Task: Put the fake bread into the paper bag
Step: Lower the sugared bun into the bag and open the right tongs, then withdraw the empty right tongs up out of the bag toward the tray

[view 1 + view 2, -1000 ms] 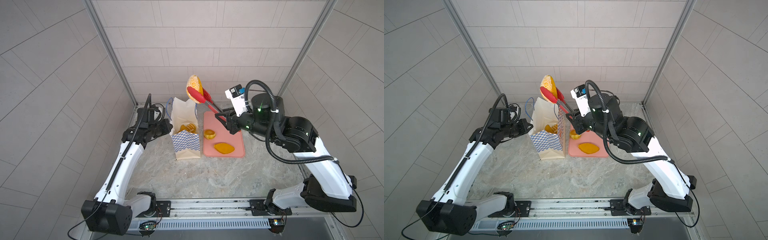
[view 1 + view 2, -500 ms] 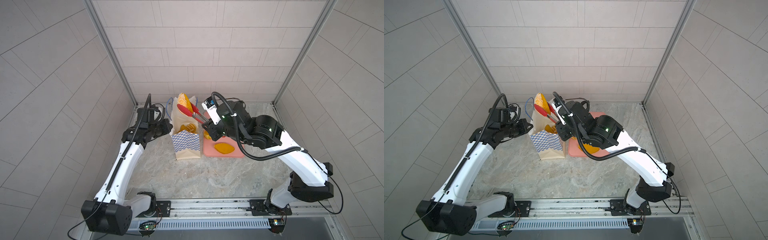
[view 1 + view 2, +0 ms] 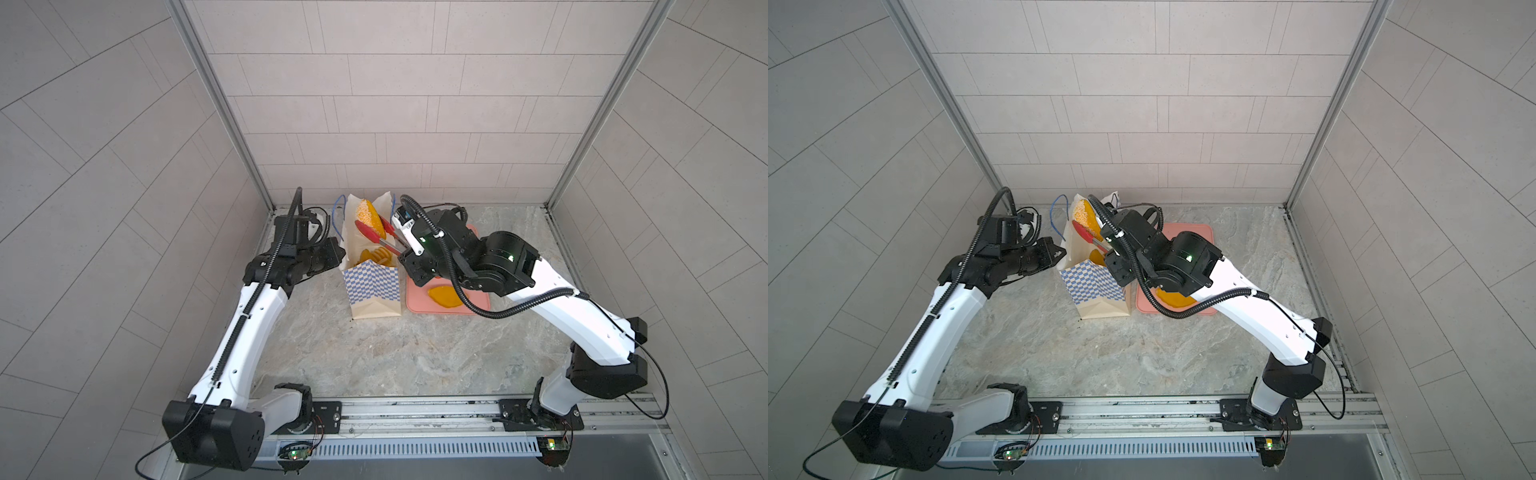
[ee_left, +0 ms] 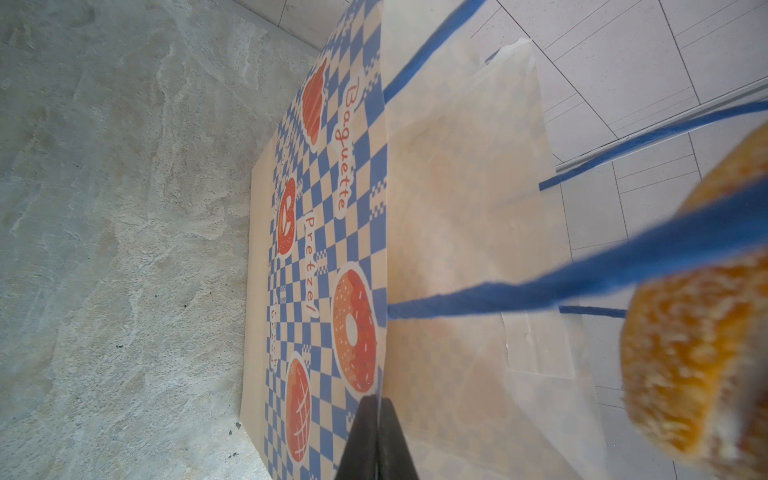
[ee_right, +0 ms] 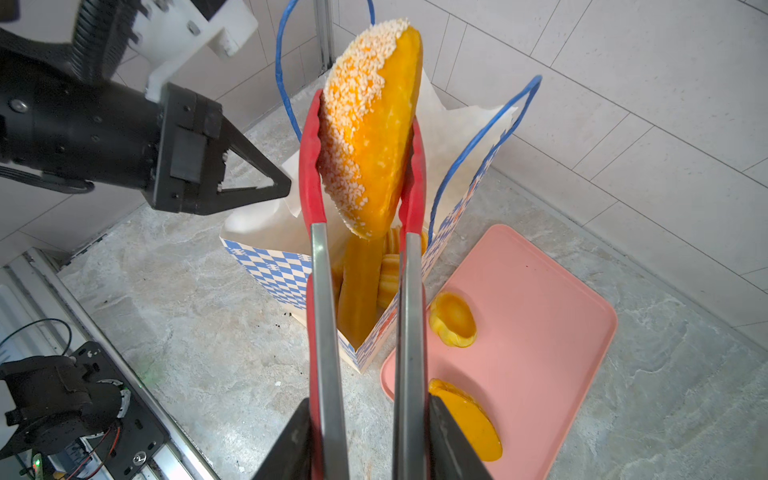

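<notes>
Where the right gripper (image 5: 369, 413) fills the near edge of the right wrist view, its two black fingers are clamped on the metal arms of the red tongs (image 5: 325, 311), pressing them together. The red tips of the tongs pinch a sesame bun (image 5: 370, 124), golden-yellow with white seeds over one side. The bun stands on edge between the tips, tilted. It hangs over the open mouth of the paper bag (image 5: 270, 266); whether its lower end is below the rim cannot be told.

The left gripper (image 4: 378, 415) is closed tight on the bag's rim, with the paper edge caught between its fingers. In the right wrist view this gripper (image 5: 266, 187) reaches the rim from the side away from the tray.

The bag stands upright near the middle of the table's back edge, seen in both top views (image 3: 374, 286) (image 3: 1096, 286). It is cream with a blue-and-white checker band and orange pastry pictures, and its blue cord handles (image 5: 478, 141) arch above the mouth. Inside it lie a long loaf (image 5: 359, 286) and ridged pieces (image 5: 390, 274) of the same yellow bread.

A flat pink tray (image 5: 540, 311) lies just beside the bag, toward the table's right edge. A small cupped pastry (image 5: 453, 320) rests on it next to the bag. A flat oval pastry (image 5: 469, 424) rests nearer the tray's front edge, partly covered by the right arm in a top view (image 3: 1173, 297).

The table (image 3: 374, 353) has a grey marbled surface.
</notes>
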